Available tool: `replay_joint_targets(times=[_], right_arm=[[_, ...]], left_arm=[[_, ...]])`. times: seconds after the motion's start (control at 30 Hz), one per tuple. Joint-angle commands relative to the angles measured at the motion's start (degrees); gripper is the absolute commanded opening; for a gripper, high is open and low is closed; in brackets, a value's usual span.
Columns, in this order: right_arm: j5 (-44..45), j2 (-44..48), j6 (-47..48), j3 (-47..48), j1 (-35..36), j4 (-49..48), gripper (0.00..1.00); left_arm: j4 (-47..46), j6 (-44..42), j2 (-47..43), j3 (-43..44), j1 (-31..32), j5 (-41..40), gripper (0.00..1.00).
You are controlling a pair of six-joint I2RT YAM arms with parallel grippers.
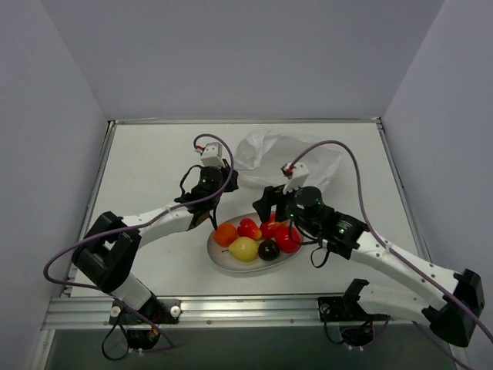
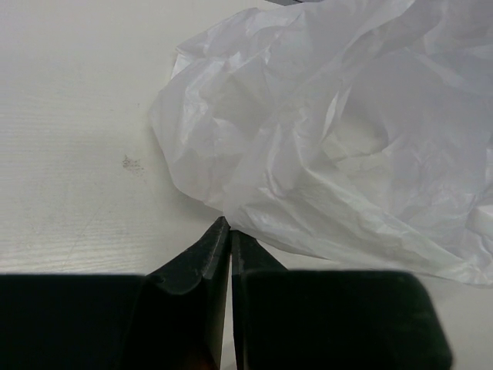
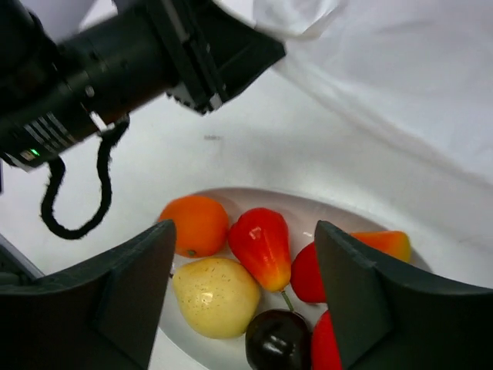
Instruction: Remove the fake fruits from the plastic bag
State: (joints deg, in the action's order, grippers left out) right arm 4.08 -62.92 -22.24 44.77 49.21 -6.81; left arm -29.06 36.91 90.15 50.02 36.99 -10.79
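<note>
The fake fruits lie on a white oval plate (image 1: 231, 265) (image 3: 308, 204): an orange (image 1: 225, 233) (image 3: 196, 225), a yellow pear (image 1: 243, 248) (image 3: 214, 297), a dark plum (image 1: 269, 250) (image 3: 277, 343), a red-orange pear-shaped one (image 3: 260, 243), a round red one (image 1: 288, 239) and an orange-red long one (image 3: 381, 243). The crinkled plastic bag (image 1: 285, 156) (image 2: 339, 139) lies behind the plate. My right gripper (image 1: 271, 212) (image 3: 245, 231) hangs open over the fruits, holding nothing. My left gripper (image 1: 229, 179) (image 2: 229, 225) is shut, its tips at the bag's near edge, pinching it.
Grey walls close in the white table (image 1: 146, 169) on three sides. A metal rail (image 1: 246, 308) runs along the near edge by the arm bases. The left arm's wrist (image 3: 115, 69) crosses above the right gripper's view.
</note>
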Motion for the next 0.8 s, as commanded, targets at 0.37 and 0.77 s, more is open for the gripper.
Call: replay_joint_targets(times=[0.37,0.77], right_arm=[[27.4,32.1,-3.3,1.7,0.3,8.8,0.02],[32.7,41.6,-4.3,4.2,0.2,13.0,0.63]], left_arm=[[11.2,0.5,-23.8,-2.0,0.0,-6.4,0.93],[44.7,-7.5,-45.9,6.1,0.3,-5.6,0.94]])
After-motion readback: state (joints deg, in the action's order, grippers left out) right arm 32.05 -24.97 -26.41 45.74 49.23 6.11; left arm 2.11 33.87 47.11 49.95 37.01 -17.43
